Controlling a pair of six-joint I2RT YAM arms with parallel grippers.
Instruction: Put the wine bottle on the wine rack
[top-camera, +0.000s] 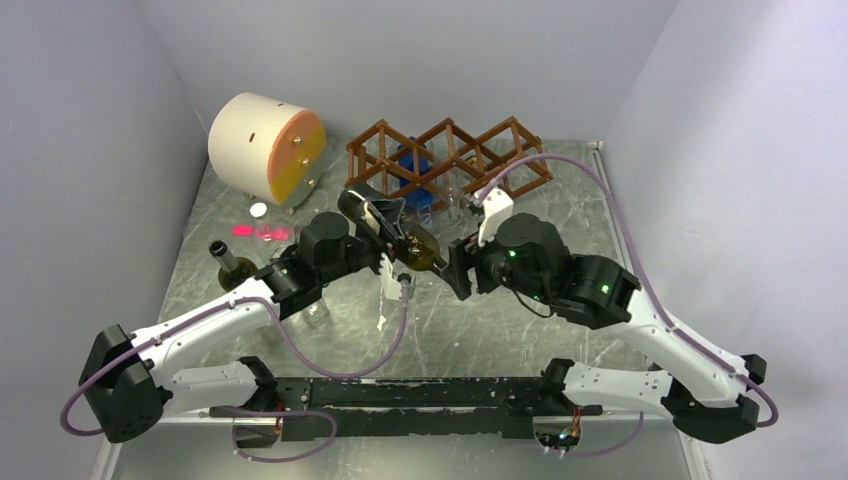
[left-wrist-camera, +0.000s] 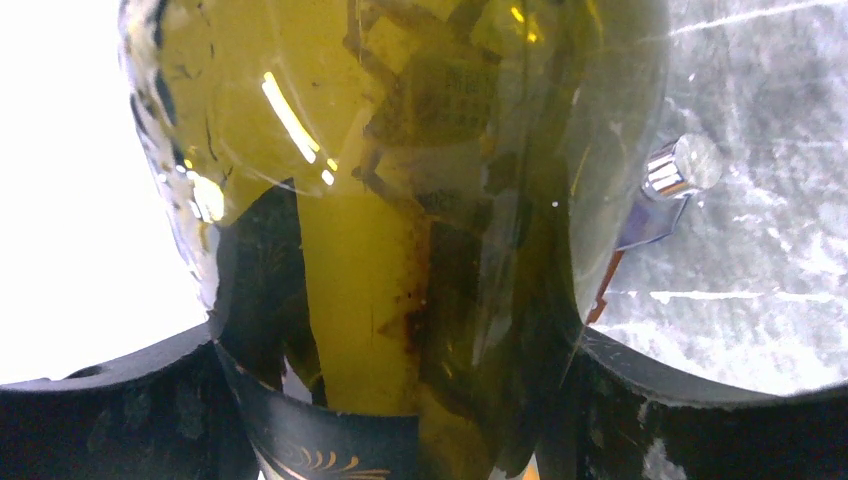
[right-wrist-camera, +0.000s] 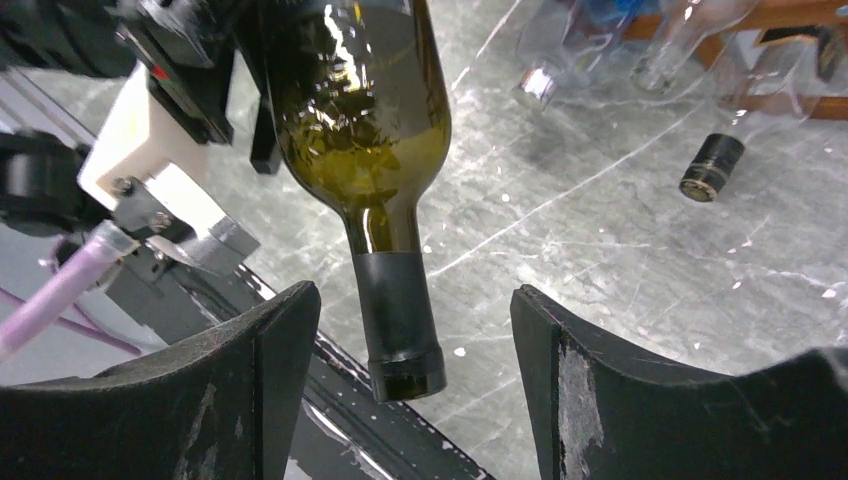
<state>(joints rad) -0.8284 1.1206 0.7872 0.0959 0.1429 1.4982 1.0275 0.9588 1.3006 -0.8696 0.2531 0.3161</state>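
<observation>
My left gripper (top-camera: 383, 228) is shut on the body of an olive-green wine bottle (top-camera: 422, 250) and holds it tilted above the table. The bottle's glass fills the left wrist view (left-wrist-camera: 400, 150), with the gripper (left-wrist-camera: 400, 400) clamped on both sides. The bottle's black-capped neck (right-wrist-camera: 400, 320) points toward my right gripper (top-camera: 461, 270). That gripper (right-wrist-camera: 415, 350) is open, its fingers (right-wrist-camera: 250, 380) standing on either side of the neck without touching it. The reddish-brown wine rack (top-camera: 450, 155) stands behind, at the back centre.
A blue bottle (top-camera: 414, 172) and clear bottles (right-wrist-camera: 537, 85) lie in the rack. A black-capped neck (right-wrist-camera: 712, 167) sticks out too. A cream-and-orange cylinder (top-camera: 265, 145) sits back left. A dark bottle (top-camera: 231, 264) stands at the left, near a white cap (top-camera: 258, 210).
</observation>
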